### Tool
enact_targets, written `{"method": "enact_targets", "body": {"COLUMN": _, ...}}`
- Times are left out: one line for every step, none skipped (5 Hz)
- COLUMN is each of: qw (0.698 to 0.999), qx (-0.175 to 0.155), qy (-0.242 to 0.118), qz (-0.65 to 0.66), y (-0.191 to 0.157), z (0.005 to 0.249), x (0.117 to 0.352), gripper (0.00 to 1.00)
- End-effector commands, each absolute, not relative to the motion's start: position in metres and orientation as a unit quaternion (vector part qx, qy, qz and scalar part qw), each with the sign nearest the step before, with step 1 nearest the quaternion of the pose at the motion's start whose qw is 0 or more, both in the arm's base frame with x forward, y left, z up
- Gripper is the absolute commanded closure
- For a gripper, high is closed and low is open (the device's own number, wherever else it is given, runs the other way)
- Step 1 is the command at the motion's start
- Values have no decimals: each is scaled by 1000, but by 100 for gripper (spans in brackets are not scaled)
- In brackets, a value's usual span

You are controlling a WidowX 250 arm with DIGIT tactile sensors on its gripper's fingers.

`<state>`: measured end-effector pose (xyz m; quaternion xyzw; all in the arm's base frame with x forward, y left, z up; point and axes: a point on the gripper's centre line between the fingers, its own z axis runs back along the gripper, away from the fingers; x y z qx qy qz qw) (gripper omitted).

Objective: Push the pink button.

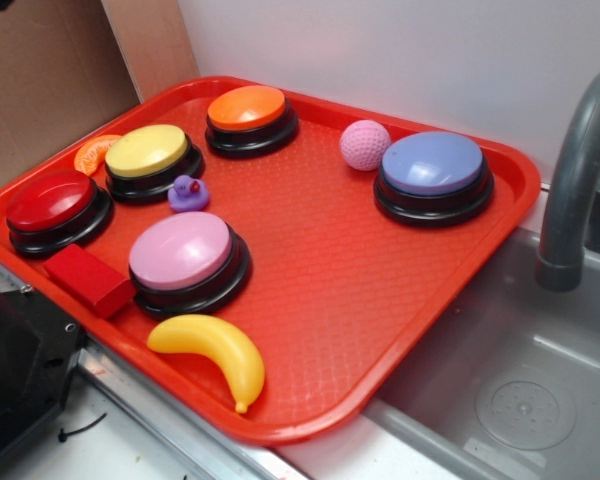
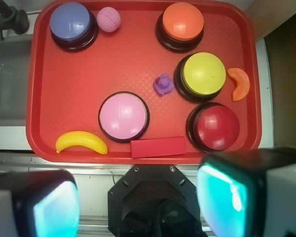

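Note:
The pink button (image 1: 183, 252) (image 2: 123, 116), a pale pink dome on a black base, sits on the red tray (image 1: 380, 290) (image 2: 64, 98) near its front edge. My gripper (image 2: 138, 202) shows only in the wrist view, high above the scene and short of the tray's front edge. Its two teal-padded fingers (image 2: 222, 197) stand wide apart with nothing between them. The gripper is out of sight in the exterior view.
On the tray also sit a blue-lavender button (image 1: 433, 165) (image 2: 70, 20), orange button (image 1: 247, 108) (image 2: 183, 21), yellow button (image 1: 147, 152) (image 2: 203, 74), red button (image 1: 52, 200) (image 2: 217, 127), pink dimpled ball (image 1: 365, 144) (image 2: 108, 19), purple duck (image 1: 187, 192) (image 2: 163, 84), banana (image 1: 212, 351) (image 2: 81, 141), red block (image 1: 88, 278) (image 2: 158, 147), orange slice (image 1: 95, 152) (image 2: 239, 84). A sink (image 1: 510, 390) and faucet (image 1: 575, 170) lie to one side.

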<state>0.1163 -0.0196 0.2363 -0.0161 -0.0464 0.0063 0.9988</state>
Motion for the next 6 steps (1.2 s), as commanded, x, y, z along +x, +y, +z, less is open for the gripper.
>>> {"method": "enact_targets", "body": {"qw": 999, "qx": -16, "qy": -46, "qz": 6, "y": -20, "z": 236, "x": 116, "gripper": 0}}
{"method": "enact_targets", "body": {"qw": 997, "qx": -45, "qy": -41, "qz": -53, "y": -28, "z": 192, "x": 137, "gripper": 0}}
{"method": "enact_targets", "body": {"qw": 997, "qx": -10, "qy": 0, "qz": -82, "y": -32, "z": 152, "x": 156, "gripper": 0}}
{"method": "enact_targets", "body": {"qw": 991, "qx": -19, "qy": -1, "qz": -134, "y": -36, "z": 102, "x": 175, "gripper": 0}}
{"method": "enact_targets", "body": {"qw": 986, "qx": 11, "qy": -3, "qz": -168, "y": -41, "z": 75, "x": 182, "gripper": 0}}
{"method": "enact_targets", "body": {"qw": 981, "qx": -11, "qy": -33, "qz": -192, "y": -45, "z": 67, "x": 178, "gripper": 0}}
